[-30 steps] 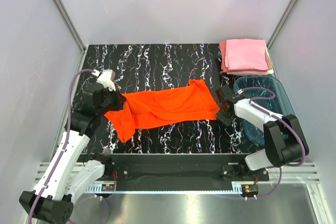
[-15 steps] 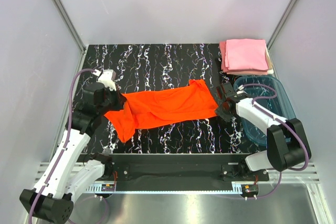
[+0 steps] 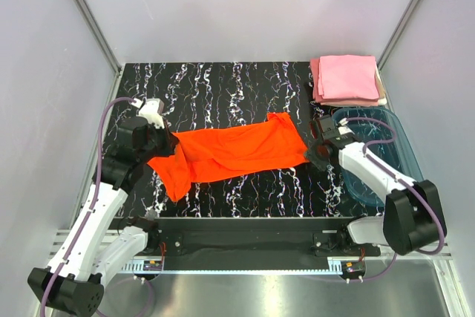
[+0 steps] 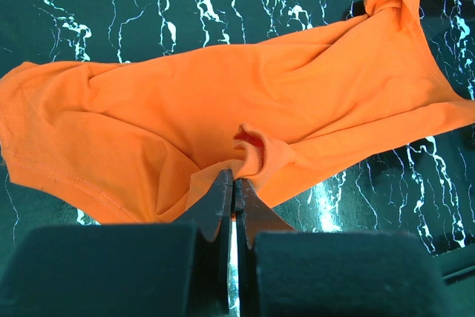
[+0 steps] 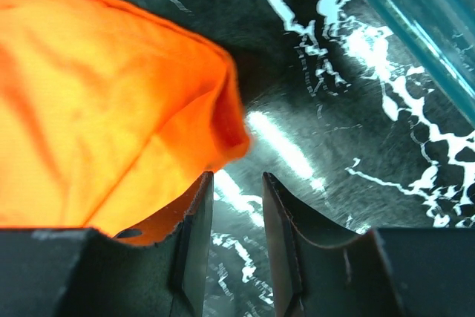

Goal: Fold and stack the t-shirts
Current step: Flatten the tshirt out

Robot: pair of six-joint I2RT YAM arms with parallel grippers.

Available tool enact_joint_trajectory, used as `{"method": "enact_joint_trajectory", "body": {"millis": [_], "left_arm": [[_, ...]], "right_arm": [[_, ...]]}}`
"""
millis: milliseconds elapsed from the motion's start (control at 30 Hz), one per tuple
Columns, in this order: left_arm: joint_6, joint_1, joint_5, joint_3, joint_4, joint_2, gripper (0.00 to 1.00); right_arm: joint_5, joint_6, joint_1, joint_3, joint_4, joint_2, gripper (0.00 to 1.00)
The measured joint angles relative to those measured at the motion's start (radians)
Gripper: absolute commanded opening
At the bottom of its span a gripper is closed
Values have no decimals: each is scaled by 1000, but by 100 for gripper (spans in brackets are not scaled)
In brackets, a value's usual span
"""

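Observation:
The orange-red t-shirt (image 3: 230,150) lies crumpled and stretched across the middle of the black marble table (image 3: 223,87). My left gripper (image 3: 169,141) is shut on a bunched fold of the shirt's left part; the left wrist view shows the pinched fold (image 4: 256,155) right at the fingertips (image 4: 236,177). My right gripper (image 3: 314,155) is open and empty at the shirt's right corner (image 5: 223,120), its jaws just short of the cloth, over bare table. Folded light pink t-shirts (image 3: 347,78) sit stacked at the back right.
A translucent teal plastic tub (image 3: 382,146) stands at the right edge, right beside my right arm; its rim shows in the right wrist view (image 5: 415,20). Grey walls enclose the table on three sides.
My right gripper has risen slightly and moved a little toward the back along the shirt's right corner. The left gripper and the shirt have barely moved.

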Motion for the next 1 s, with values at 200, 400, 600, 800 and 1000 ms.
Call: {"method": "enact_joint_trajectory", "body": {"millis": [200, 400, 600, 800, 1000], "left_arm": [[-1, 0, 1, 0, 0, 0, 0], [-1, 0, 1, 0, 0, -3, 0], [-1, 0, 1, 0, 0, -3, 0], [-1, 0, 1, 0, 0, -3, 0], [-1, 0, 1, 0, 0, -3, 0]], "right_arm": [[-14, 8, 0, 0, 0, -51, 40], [-13, 13, 0, -5, 0, -43, 40], [-9, 14, 0, -29, 4, 24, 40], [10, 22, 0, -65, 10, 65, 40], [50, 23, 0, -65, 28, 83, 40]]}}
